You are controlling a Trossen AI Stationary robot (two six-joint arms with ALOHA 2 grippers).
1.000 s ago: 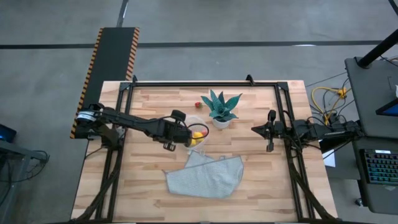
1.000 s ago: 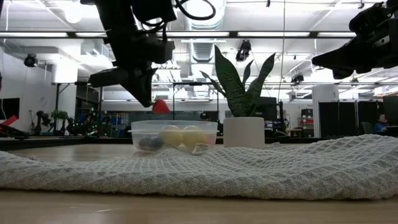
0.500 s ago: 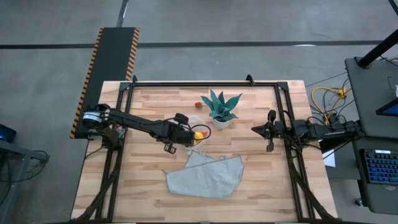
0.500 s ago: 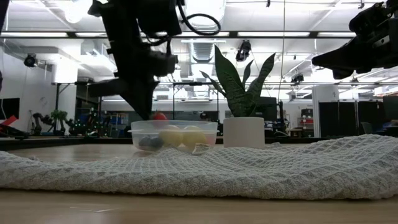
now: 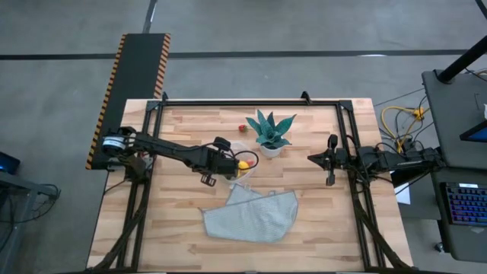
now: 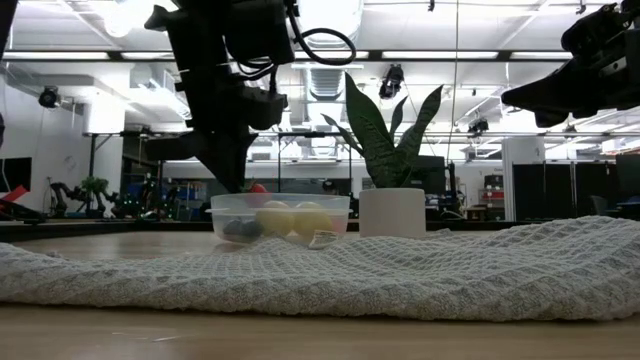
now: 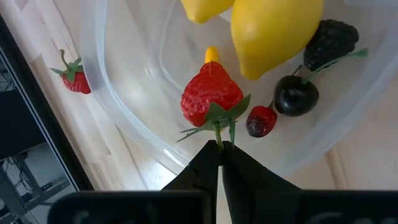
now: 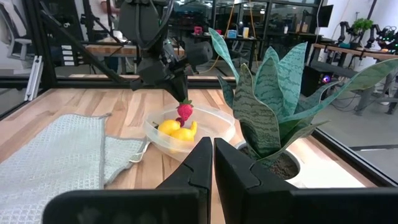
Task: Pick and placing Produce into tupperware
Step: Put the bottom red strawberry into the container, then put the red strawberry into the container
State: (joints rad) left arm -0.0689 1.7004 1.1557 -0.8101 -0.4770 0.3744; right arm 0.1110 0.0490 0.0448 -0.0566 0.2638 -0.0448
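Strawberry (image 7: 210, 101) lowered into tupperware (image 7: 124, 99), lemons (image 7: 273, 31) inside

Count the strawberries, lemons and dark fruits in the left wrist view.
Strawberries: 2, one in the left tool, one outside the tupperware.
Lemons: 2.
Dark fruits: 2, a blackberry and a cherry.
Total: 6.

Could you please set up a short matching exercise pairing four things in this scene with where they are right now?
Things:
1. big strawberry
2. small strawberry
3. lemons
4. grey cloth

Places:
A. lying in the clear tub
B. on the wood outside the tub
C. held by its stem in the left tool, over the tub
D. spread on the table's near part

Pairs: 1-C, 2-B, 3-A, 4-D
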